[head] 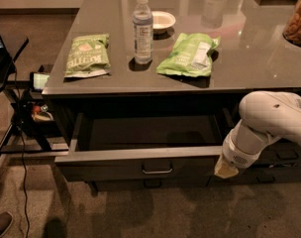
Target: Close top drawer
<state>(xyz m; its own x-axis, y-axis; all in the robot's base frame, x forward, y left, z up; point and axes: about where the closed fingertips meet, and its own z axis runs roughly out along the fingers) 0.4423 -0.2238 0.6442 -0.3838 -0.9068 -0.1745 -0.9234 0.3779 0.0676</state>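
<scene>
The top drawer is pulled out from under the grey counter, its dark inside empty. Its flat front panel has a small metal bar handle at the centre. My white arm comes in from the right. The gripper sits at the right end of the drawer front, against or just in front of the panel. Only its pale tip shows below the wrist.
On the counter lie two green chip bags, a water bottle and a small white bowl. A black stand with cables is at the left. Lower drawer handles show at the right. A shoe is at bottom left.
</scene>
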